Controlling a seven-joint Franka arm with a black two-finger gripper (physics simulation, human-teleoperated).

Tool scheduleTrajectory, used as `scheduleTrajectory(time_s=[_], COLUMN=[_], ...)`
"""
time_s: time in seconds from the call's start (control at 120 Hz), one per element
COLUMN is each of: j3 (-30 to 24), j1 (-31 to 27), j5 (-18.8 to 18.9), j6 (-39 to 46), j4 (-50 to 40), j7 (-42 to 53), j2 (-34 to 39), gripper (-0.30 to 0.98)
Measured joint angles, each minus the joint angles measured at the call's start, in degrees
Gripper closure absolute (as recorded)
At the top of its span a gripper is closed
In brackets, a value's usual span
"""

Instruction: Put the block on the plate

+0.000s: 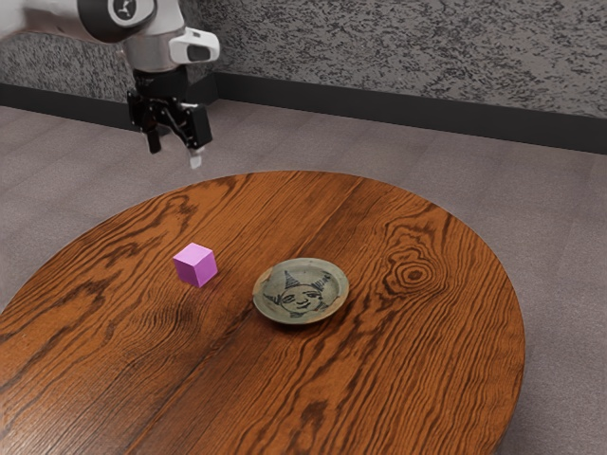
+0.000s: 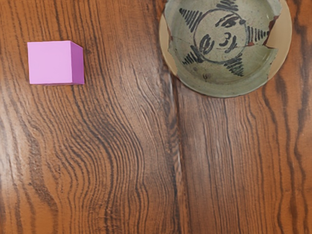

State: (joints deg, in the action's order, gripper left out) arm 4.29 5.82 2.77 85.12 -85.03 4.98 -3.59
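black 2-finger gripper [image 1: 175, 152]: fingers apart | next: pink cube [image 1: 195, 265] | centre over it, straddle 2 opposite faces, descend straight | painted plate [image 1: 302, 292] after

exterior — across from the arm, farther, angled down | wrist — overhead, closer, facing down | both: block [image 1: 196, 265], plate [image 1: 302, 292], table [image 1: 427, 360]

Arm [image 1: 57, 21] came in from the exterior view's upper left, turned down at the pale wrist [image 1: 155, 52], black gripper [image 1: 176, 153] hung beneath, pointing downward, fingers [image 1: 196, 159] spread apart.
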Motion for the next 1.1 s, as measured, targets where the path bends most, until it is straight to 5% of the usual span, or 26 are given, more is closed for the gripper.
scheduleTrajectory(time_s=[0.167, 0.433, 1.1], j3=[0.04, 7.26, 11.79], j1=[0.62, 0.38, -5.69], j5=[-0.16, 0.11, -1.52], j6=[1.09, 4.07, 19.36], j4=[0.19, -5.31, -9.06], j7=[-0.75, -1.78, 6.6], j2=[-0.71, -0.89, -16.48], gripper=[0.0, 0.0, 0.0])
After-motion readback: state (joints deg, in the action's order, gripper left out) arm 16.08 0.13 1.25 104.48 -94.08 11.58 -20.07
